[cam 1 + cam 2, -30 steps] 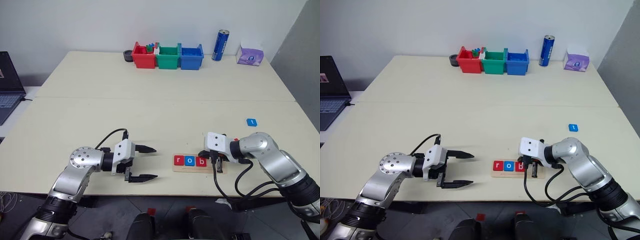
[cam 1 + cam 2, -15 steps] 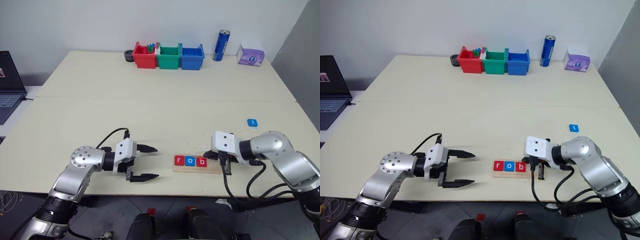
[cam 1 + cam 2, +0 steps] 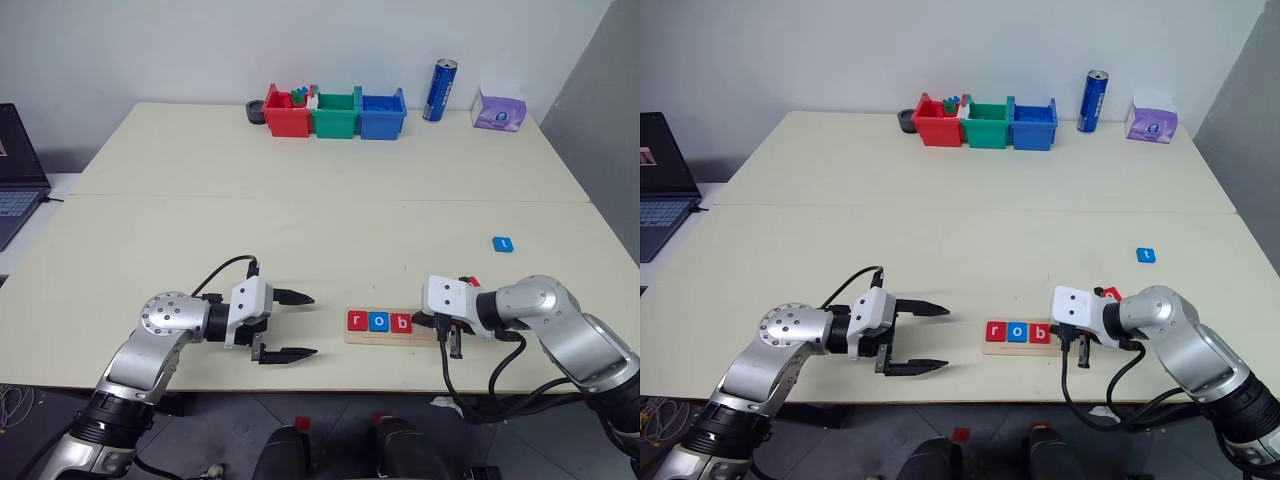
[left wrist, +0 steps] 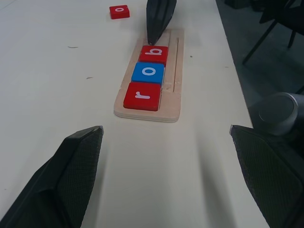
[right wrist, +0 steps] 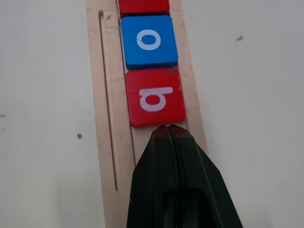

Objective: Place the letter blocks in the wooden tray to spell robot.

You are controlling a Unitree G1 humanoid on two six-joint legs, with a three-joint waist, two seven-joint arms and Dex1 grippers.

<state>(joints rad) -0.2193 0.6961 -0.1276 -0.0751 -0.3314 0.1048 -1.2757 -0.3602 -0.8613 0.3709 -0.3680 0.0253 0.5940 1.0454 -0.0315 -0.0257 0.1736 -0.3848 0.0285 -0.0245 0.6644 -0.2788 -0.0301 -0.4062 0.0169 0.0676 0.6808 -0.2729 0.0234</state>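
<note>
A: How does the wooden tray (image 3: 395,332) look?

B: A long, narrow strip of pale wood with a shallow groove and a thin slot along one side; it lies flat near the table's (image 3: 300,190) front edge, between the two grippers; three letter blocks sit in it edge to edge, a red r (image 3: 358,320), a blue o (image 3: 379,322) and a red b (image 3: 401,323), each a small flat square with a white lowercase letter; the tray's right end is bare wood.

A: And the right gripper (image 5: 168,129)?

B: Its fingers are pressed together with nothing between them; the tips rest over the tray's bare wood, right at the b's outer edge.

A: The left gripper (image 3: 298,325)?

B: Spread wide and empty; the tray lies just beyond its fingertips, a little apart.

A: Any loose blocks?

B: A red o (image 4: 118,11) lies on the table just behind the right gripper; a blue t (image 3: 503,244) sits further out, well beyond that gripper.
</note>
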